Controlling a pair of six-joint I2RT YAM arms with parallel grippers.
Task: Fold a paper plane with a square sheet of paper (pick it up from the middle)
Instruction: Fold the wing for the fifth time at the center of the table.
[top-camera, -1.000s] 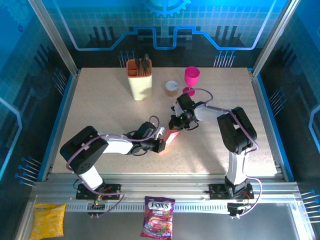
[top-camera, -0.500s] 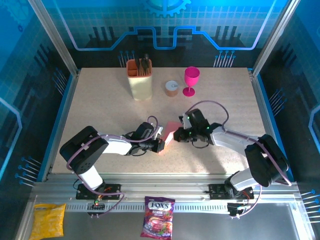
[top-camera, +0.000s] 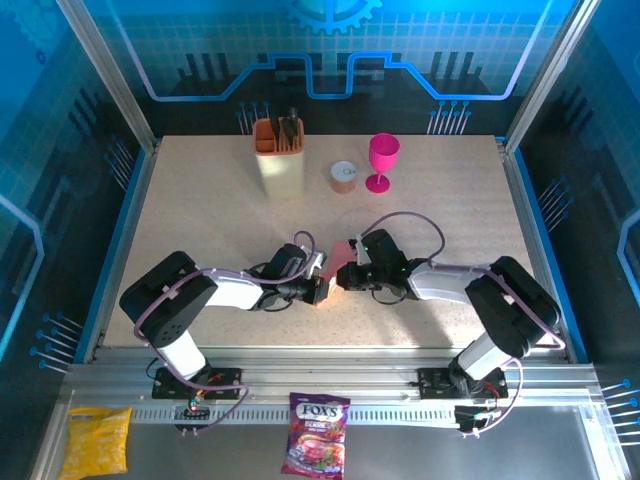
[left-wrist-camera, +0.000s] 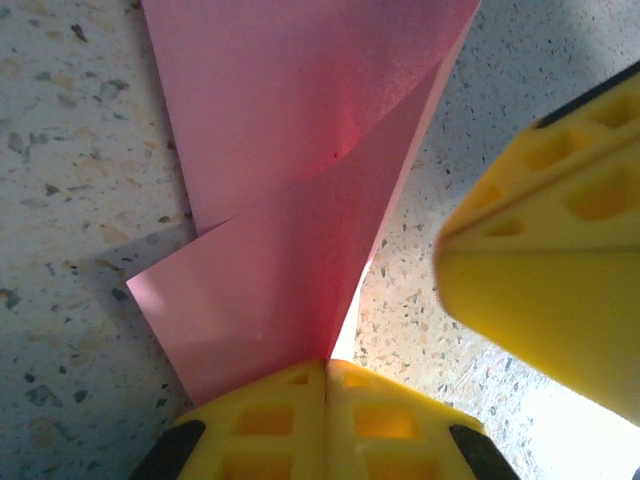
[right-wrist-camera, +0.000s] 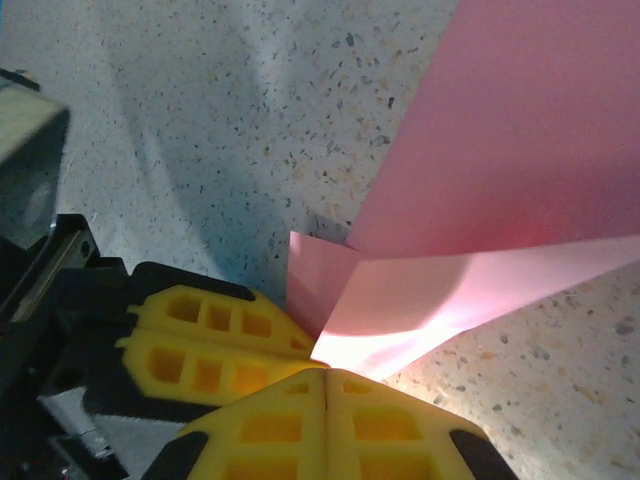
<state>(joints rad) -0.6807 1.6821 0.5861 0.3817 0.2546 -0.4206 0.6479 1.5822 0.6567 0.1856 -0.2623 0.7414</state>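
The square sheet of paper (top-camera: 335, 281), salmon pink, lies mid-table folded into overlapping flaps along a crease (left-wrist-camera: 290, 200). My left gripper (top-camera: 322, 290) is shut on its near end, and the crease runs straight into the seam between its yellow fingers (left-wrist-camera: 327, 365). My right gripper (top-camera: 347, 276) comes in from the right, also shut. Its tips (right-wrist-camera: 327, 375) touch the sheet's lower edge (right-wrist-camera: 480, 180), with nothing visibly pinched between them. The two grippers sit almost tip to tip: the right one's fingers (left-wrist-camera: 550, 270) show in the left wrist view, the left one's fingers (right-wrist-camera: 200, 340) in the right wrist view.
At the back stand a cream holder with an orange insert and dark utensils (top-camera: 280, 160), a small round tub (top-camera: 343, 176) and a magenta goblet (top-camera: 383, 160). A candy bag (top-camera: 316, 445) and a yellow packet (top-camera: 95, 440) lie beyond the front rail.
The right arm swung down from near the goblet to the paper and now meets the left gripper there. The left gripper has stayed in place, holding the sheet.
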